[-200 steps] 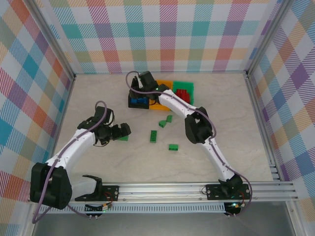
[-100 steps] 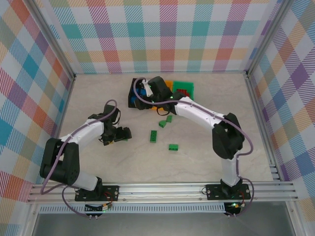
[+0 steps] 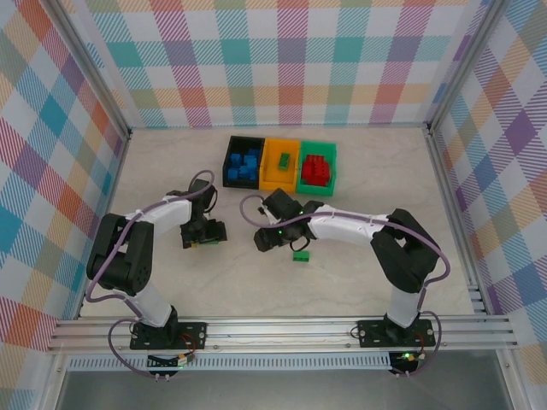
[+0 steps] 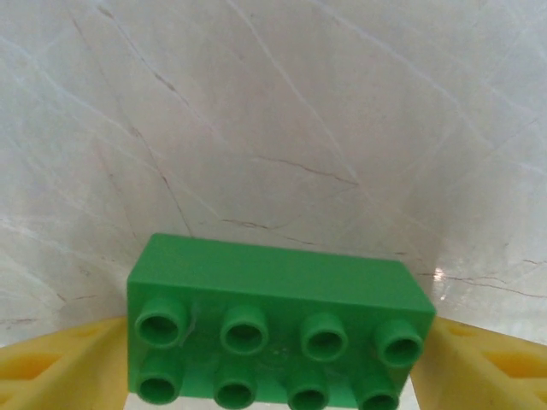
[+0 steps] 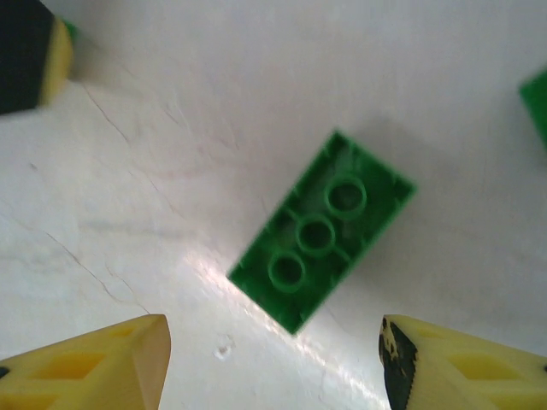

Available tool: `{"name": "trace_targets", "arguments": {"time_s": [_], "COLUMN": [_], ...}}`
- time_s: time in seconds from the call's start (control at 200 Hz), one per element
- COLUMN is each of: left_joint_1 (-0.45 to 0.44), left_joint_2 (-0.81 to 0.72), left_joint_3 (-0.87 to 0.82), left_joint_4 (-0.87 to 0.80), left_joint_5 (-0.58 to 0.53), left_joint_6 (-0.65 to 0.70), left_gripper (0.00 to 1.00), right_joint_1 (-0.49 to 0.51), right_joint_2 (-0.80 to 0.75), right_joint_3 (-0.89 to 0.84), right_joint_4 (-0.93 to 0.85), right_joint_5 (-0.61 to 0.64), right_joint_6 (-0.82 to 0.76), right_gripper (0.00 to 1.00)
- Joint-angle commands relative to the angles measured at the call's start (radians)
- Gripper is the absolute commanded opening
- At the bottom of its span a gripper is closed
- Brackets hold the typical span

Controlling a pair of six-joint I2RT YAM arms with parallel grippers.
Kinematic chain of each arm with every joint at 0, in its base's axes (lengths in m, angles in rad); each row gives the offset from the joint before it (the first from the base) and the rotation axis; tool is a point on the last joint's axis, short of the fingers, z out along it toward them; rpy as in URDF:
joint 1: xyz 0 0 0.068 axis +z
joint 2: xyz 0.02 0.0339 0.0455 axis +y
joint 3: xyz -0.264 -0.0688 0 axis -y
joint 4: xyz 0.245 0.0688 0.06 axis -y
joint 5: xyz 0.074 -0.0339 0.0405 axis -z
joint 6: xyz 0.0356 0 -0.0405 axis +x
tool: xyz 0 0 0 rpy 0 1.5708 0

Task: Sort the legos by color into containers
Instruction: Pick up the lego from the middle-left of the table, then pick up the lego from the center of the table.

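Three bins stand in a row at the back: the black bin (image 3: 229, 174) holds blue legos, the orange-yellow bin (image 3: 272, 175) holds one green lego, the green bin (image 3: 331, 162) holds red legos. My left gripper (image 3: 206, 237) is closing on a green eight-stud lego (image 4: 278, 329), its yellow fingers (image 4: 60, 367) at both short ends, low over the table. My right gripper (image 3: 264, 240) hangs open above an upside-down green lego (image 5: 320, 231) that lies just ahead of its fingertips (image 5: 102, 363). Another green lego (image 3: 301, 255) lies to the right of that gripper.
A green lego edge (image 5: 538, 107) shows at the right of the right wrist view. The left gripper's finger (image 5: 26, 51) sits close by at its top left. Plaid walls enclose the pale marble table (image 3: 171, 162); the two grippers are near each other.
My right arm has swung back from over the bins to the middle of the table and hangs above a green lego. The left gripper stayed by its green lego while its arm folded in.
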Motion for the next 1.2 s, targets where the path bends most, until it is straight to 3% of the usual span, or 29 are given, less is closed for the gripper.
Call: {"name": "trace_targets", "arguments": {"time_s": [0.0,0.08,0.435,0.7,0.785,0.855,0.915,1.195], "left_joint_1": [-0.023,-0.030,-0.050,-0.050,-0.050,-0.050,-0.050,-0.065], "left_joint_2": [0.039,0.032,-0.131,-0.321,-0.357,-0.367,-0.355,-0.169], "left_joint_3": [-0.002,-0.002,-0.009,-0.012,0.002,0.031,0.068,0.282], "left_joint_4": [0.046,0.048,0.013,0.001,0.003,0.006,0.005,0.058], "left_joint_5": [0.024,0.024,-0.012,-0.033,-0.040,-0.035,-0.022,0.125], "left_joint_6": [0.010,0.007,-0.011,-0.038,-0.047,-0.051,-0.048,-0.070], "left_gripper": [0.78,0.71,0.69,0.67,0.67,0.67,0.67,0.68], "right_joint_1": [-0.009,-0.010,-0.006,-0.005,-0.005,-0.006,-0.006,-0.006], "right_joint_2": [-0.047,-0.022,0.132,0.230,0.246,0.245,0.227,0.027], "right_joint_3": [-0.017,-0.009,0.139,0.202,0.207,0.196,0.170,0.008], "right_joint_4": [-0.017,-0.007,-0.009,-0.076,-0.086,-0.086,-0.077,-0.034], "right_joint_5": [0.075,0.043,0.018,0.087,0.089,0.091,0.097,0.106], "right_joint_6": [0.060,0.073,0.108,0.130,0.126,0.127,0.126,0.158], "right_gripper": [0.67,0.67,0.68,0.65,0.60,0.40,0.32,0.28]}}
